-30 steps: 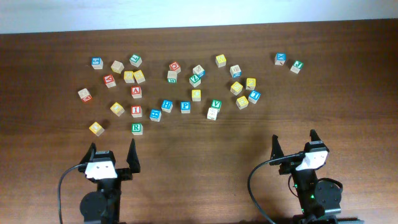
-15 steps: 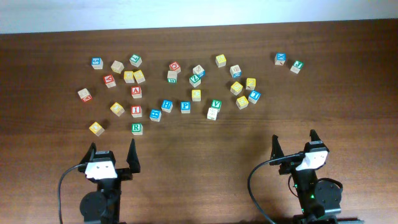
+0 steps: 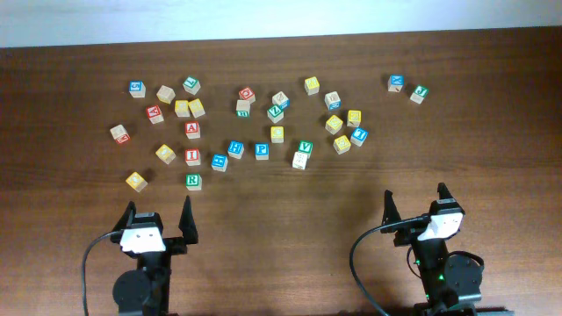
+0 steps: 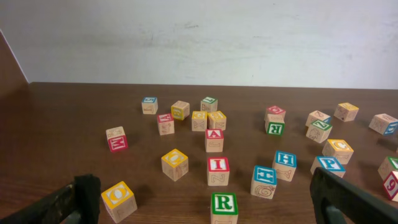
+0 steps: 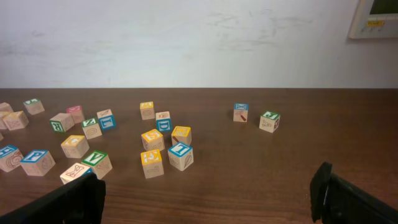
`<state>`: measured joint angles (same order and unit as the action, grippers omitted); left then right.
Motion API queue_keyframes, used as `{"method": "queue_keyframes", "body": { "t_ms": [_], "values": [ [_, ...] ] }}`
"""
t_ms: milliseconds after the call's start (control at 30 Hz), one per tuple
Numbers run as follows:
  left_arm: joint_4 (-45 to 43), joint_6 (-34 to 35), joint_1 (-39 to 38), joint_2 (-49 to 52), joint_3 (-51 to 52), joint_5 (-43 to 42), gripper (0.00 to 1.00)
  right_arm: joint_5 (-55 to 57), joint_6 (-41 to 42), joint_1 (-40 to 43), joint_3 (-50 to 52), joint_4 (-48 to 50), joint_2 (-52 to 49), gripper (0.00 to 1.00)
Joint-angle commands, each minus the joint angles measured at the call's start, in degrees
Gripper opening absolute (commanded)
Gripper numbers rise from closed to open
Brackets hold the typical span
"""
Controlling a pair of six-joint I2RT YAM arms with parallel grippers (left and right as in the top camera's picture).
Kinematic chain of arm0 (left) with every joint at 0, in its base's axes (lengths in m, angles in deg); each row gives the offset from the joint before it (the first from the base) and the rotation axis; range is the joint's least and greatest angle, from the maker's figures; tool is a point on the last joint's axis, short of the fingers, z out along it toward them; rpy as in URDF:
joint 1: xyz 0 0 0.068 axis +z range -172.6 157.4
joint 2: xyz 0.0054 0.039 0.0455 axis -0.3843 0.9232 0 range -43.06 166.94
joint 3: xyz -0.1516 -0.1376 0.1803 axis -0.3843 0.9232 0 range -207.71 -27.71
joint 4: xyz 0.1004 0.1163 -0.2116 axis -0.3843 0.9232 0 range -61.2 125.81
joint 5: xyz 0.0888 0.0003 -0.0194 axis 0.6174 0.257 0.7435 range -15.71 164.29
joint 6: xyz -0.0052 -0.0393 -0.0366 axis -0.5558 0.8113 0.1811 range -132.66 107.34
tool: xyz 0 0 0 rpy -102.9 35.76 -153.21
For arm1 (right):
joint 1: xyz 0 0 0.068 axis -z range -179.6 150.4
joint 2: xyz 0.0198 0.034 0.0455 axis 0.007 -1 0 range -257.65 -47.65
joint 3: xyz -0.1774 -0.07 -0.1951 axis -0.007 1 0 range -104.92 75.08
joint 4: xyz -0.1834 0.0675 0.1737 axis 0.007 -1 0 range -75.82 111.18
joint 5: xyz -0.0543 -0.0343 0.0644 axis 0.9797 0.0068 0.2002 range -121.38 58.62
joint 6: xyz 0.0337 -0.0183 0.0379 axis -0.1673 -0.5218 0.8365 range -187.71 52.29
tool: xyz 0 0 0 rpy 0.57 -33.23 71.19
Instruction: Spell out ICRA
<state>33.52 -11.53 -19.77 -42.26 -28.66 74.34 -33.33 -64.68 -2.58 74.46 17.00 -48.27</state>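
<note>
The red I cube (image 3: 192, 157) sits left of centre, with the red A cube (image 3: 192, 130) just behind it and the green R cube (image 3: 193, 182) just in front. In the left wrist view the R (image 4: 224, 205), I (image 4: 217, 169) and A (image 4: 214, 137) line up straight ahead. Several yellow-topped cubes lie about, such as the yellow-topped cube (image 3: 166, 154) beside the I; I cannot tell which bears the C. My left gripper (image 3: 159, 211) is open and empty, just short of the R. My right gripper (image 3: 414, 195) is open and empty at the near right.
Other letter cubes are scattered across the far half: a blue P (image 3: 262, 150), a green V (image 3: 305, 147), a yellow O (image 3: 135, 181), and a blue and green pair (image 3: 408, 88) at the far right. A wall stands behind the table.
</note>
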Motion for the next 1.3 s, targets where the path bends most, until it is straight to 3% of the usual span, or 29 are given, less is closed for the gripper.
{"method": "queue_keyframes", "body": {
  "t_ms": [0,200,333,467,500,533,633,767,833,900,1000,1100,1200,1267],
  "values": [
    [0.02,-0.72,0.33,-0.46,0.46,-0.22,0.99,0.24,0.24,0.39,0.31,-0.31,0.42,0.98],
    [0.00,-0.70,0.33,-0.46,0.46,-0.28,0.99,0.24,0.24,0.39,0.31,-0.31,0.42,0.98],
    [-0.76,-0.68,0.28,-0.46,0.42,-7.28,0.99,0.24,0.24,0.39,0.31,-0.31,0.42,0.98],
    [-6.51,-0.68,0.28,-0.46,0.37,-29.16,0.99,0.24,0.22,0.39,0.31,-0.31,0.42,0.98],
    [-10.67,-0.66,0.28,-0.46,0.37,-34.32,0.99,0.24,0.24,0.39,0.31,-0.31,0.42,0.98],
    [-20.83,1.27,0.28,-0.46,0.37,-39.89,0.99,0.24,0.24,0.39,0.31,-0.31,0.42,0.98],
    [-39.91,12.83,0.33,-0.46,-1.73,-35.56,0.99,0.24,0.24,0.39,0.31,-0.31,0.42,0.98],
    [-40.68,14.25,0.33,1.38,-12.24,-34.07,0.99,0.24,0.24,0.39,0.31,-0.31,0.42,0.98],
    [-39.89,13.81,0.33,8.44,-23.96,-34.23,0.99,0.24,0.24,0.39,0.31,-0.31,0.42,0.98],
    [-30.86,13.81,0.33,15.17,-33.77,-34.47,0.99,0.24,0.22,0.39,0.31,-0.31,0.42,0.98],
    [11.43,-0.63,0.33,33.27,-59.67,-42.75,0.99,0.24,0.24,0.39,0.31,-0.31,0.42,0.98],
    [33.70,-2.89,0.33,47.19,-74.71,-53.81,0.99,0.24,0.24,0.39,0.31,-0.31,0.42,0.98],
    [33.73,0.63,0.33,52.65,-76.96,-55.25,0.99,0.24,0.22,0.39,0.31,-0.31,0.42,0.98],
    [38.05,3.58,0.20,55.82,-79.47,-48.52,0.99,0.24,0.24,0.39,0.31,-0.31,0.42,0.98]
  ]
}}
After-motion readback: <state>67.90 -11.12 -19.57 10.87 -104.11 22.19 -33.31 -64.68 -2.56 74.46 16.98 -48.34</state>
